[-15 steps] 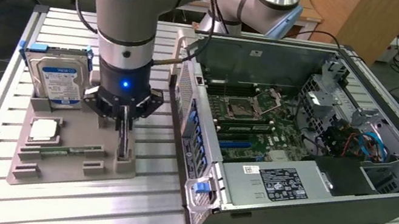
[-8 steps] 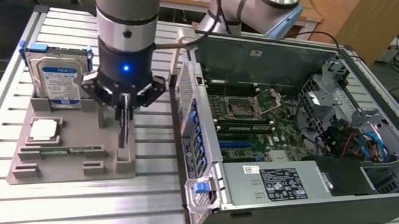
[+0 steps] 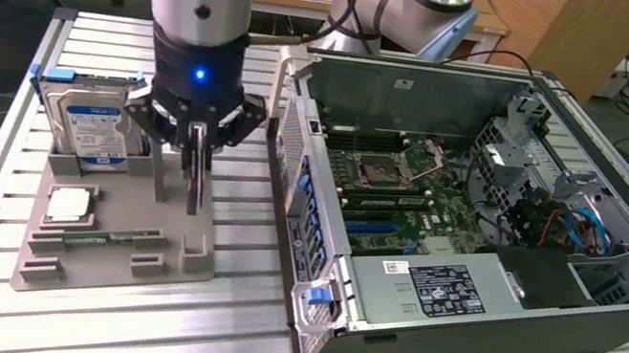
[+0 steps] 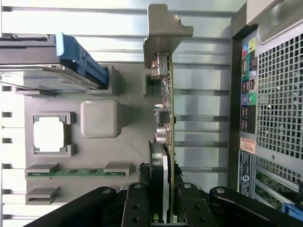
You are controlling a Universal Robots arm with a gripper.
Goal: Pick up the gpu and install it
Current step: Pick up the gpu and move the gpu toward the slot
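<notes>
The gpu hangs on edge above the grey holder tray, a thin dark card below my gripper. In the wrist view the gpu appears edge-on, its silver bracket at the far end and its green board facing the computer case. My gripper is shut on the card's near end, one black finger on each face. The card hangs clear of its slot.
On the tray are a hard drive with a blue-white label, a square silver chip and a green memory stick. The open computer case lies to the exterior view's right, its motherboard exposed. Slatted aluminium table below.
</notes>
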